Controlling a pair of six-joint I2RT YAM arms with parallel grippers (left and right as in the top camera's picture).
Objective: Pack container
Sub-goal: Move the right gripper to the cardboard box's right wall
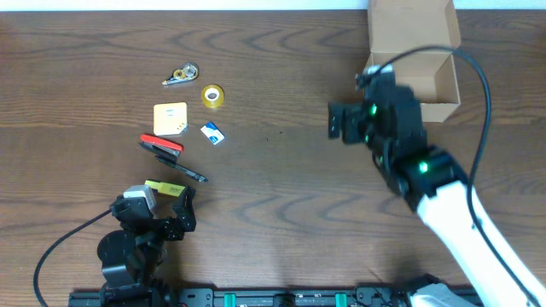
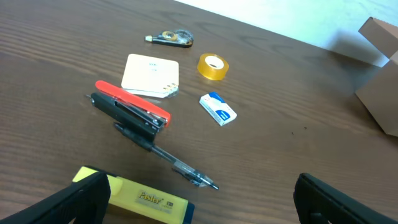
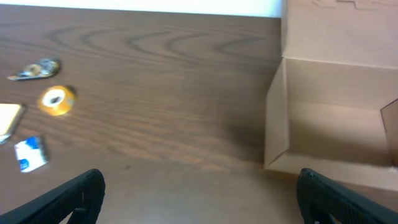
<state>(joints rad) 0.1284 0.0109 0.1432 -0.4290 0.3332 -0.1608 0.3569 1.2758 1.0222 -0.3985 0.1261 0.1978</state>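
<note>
**Both grippers spread; container open at far right**

Left gripper: jaws spread wide, nothing between them. Only the two black fingertips show, one in each bottom corner of its wrist view. It sits at the near left of the table. A yellow block printed "Faster" lies just beside the left finger, cut off by the frame's lower edge.

Right gripper: jaws also wide apart, gripping nothing. It is positioned just left of the container, facing the far edge.

Container: one, tan cardboard, at the far right of the table. Its flap lid is folded back toward the far edge. From overhead the right arm covers its near-left corner. In the right wrist view its right side runs out of frame.

Small things: seven, one of each, all in the left half. Going outward from the left gripper:
- the yellow block
- a black pen, slanted, its far end at the stapler; whether they touch I cannot tell
- a red-and-black stapler
- a pale note pad, just beyond the stapler
- a blue-and-white packet, right of the pad
- a yellow tape roll, apart from the packet
- a correction tape, farthest out

Room: a broad stretch of wood grain lies between the packet and the container. The lid reaches the far table edge, while the correction tape lies well short of it.

Hard to read: the right wrist view is blurred, with the pad clipped at its left edge. The packet's print is too small to make out.
</note>
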